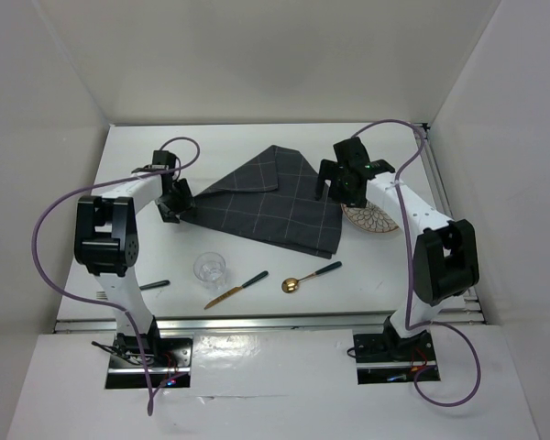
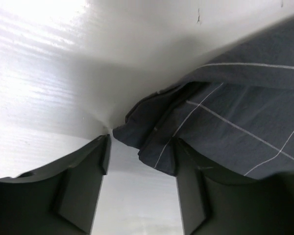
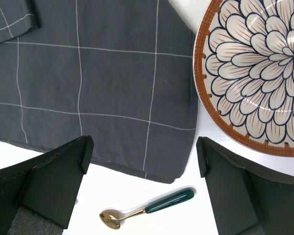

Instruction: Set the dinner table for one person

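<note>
Looks down on a white bench (image 1: 257,137) with silver rails, filling the middle of the overhead view, closed in by plain white panels, with both arm bases bolted at the near edge. Shows a dark grey checked cloth (image 1: 275,202) spread at an angle across the far middle of the bench, one flap folded back on itself near the far corner. Finds the left tool (image 1: 179,203) low at the cloth's left corner, released, its dark fingers (image 2: 83,181) standing apart in the left wrist view, bare bench showing between them and the rumpled corner of the cloth just ahead, the right-hand finger overlapping the cloth's edge; cannot tell whether either finger touches the fabric. Finds the right tool (image 1: 339,183) raised over the cloth's right edge, released and spread wide, grasping nothing. Shows, in the right wrist view, a round plate (image 3: 255,73) with a dark-lined petal pattern and a brown rim just beside that edge of the cloth, touching it or nearly so, flat on the bench. Sets out along the near half of the bench, left to right: a dark utensil handle (image 1: 153,285) partly hidden behind the left arm, a clear glass (image 1: 211,268) standing upright, a knife (image 1: 236,290) with a gold blade and dark green handle, and a spoon (image 1: 312,276) with a gold bowl and dark green handle, all apart from one another and off the cloth.
</note>
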{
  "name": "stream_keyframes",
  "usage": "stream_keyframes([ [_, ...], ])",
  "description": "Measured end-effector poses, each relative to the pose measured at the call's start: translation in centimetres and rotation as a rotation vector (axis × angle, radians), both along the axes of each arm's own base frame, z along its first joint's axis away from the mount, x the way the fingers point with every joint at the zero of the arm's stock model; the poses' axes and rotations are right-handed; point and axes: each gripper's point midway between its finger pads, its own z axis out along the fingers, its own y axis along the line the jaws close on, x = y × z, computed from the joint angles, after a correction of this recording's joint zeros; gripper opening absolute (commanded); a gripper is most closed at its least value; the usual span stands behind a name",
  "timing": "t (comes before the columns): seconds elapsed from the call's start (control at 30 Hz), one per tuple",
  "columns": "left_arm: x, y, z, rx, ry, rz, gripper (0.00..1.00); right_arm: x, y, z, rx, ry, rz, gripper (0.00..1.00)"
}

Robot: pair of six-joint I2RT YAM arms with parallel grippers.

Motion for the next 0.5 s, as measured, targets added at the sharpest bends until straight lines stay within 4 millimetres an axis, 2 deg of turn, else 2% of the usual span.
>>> stream_keyframes([
  [0.07,0.2,0.0,0.0,0.003,-0.006,-0.001,0.64,0.0,0.0,0.0,0.002,0.001,-0.003,1.0],
  [0.2,0.5,0.0,-0.1,0.003,-0.01,-0.004,0.52,0.0,0.0,-0.2,0.001,0.004,-0.007,1.0],
  [0.33,0.9,-0.2,-0.2,-0.01,-0.017,-0.012,0.33,0.0,-0.1,-0.5,-0.002,0.012,-0.009,1.0],
  [0.47,1.3,-0.7,-0.1,-0.025,-0.02,-0.023,0.0,0.0,-0.1,-0.5,-0.003,0.013,-0.01,1.0],
  [0.5,1.3,-0.7,0.0,-0.026,-0.02,-0.029,0.0,0.0,-0.1,-0.5,-0.003,0.013,-0.01,1.0],
])
